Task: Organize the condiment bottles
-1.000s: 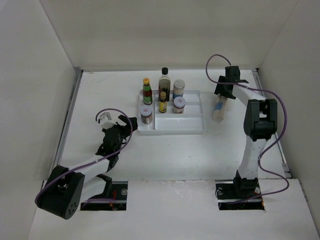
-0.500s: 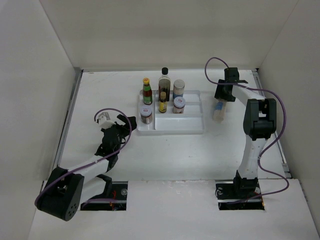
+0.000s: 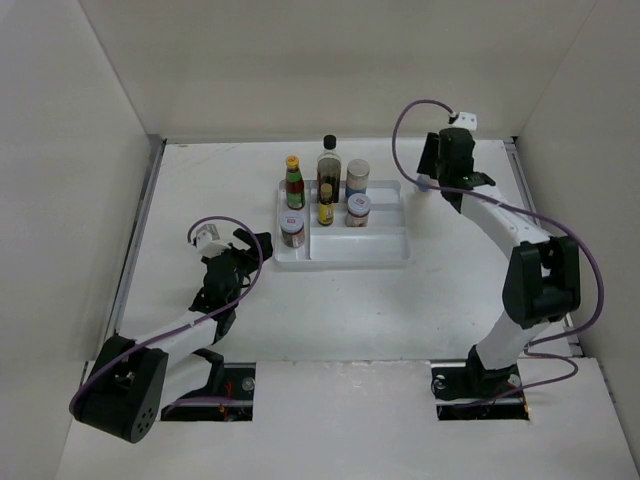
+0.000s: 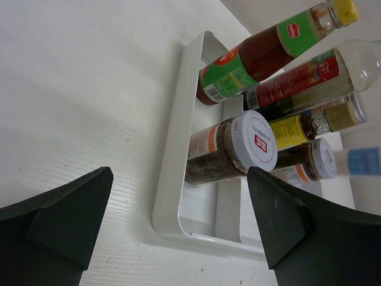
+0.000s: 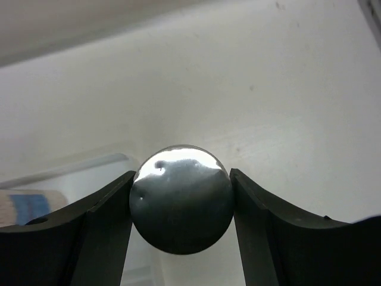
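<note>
Six condiment bottles stand in the white divided tray (image 3: 372,252): a yellow-capped red sauce bottle (image 3: 294,181), a tall dark black-capped bottle (image 3: 329,166), a pale shaker (image 3: 357,178), a small yellow-capped dark bottle (image 3: 326,206) and two short jars (image 3: 358,210) (image 3: 292,231). My right gripper (image 3: 433,177) is shut on a seventh shaker by its shiny silver cap (image 5: 181,199), held in the air by the tray's back right corner. My left gripper (image 3: 251,244) is open and empty just left of the tray's front left corner (image 4: 169,220), facing the near jar (image 4: 229,149).
The tray's front and right compartments (image 3: 385,232) hold nothing. White walls close in the table at the back and both sides. The right arm's purple cable (image 3: 400,125) loops above the tray's back right corner.
My right gripper has lifted the shaker from the table right of the tray and carried it left and back toward the tray's back right corner. The left arm has stayed put.
</note>
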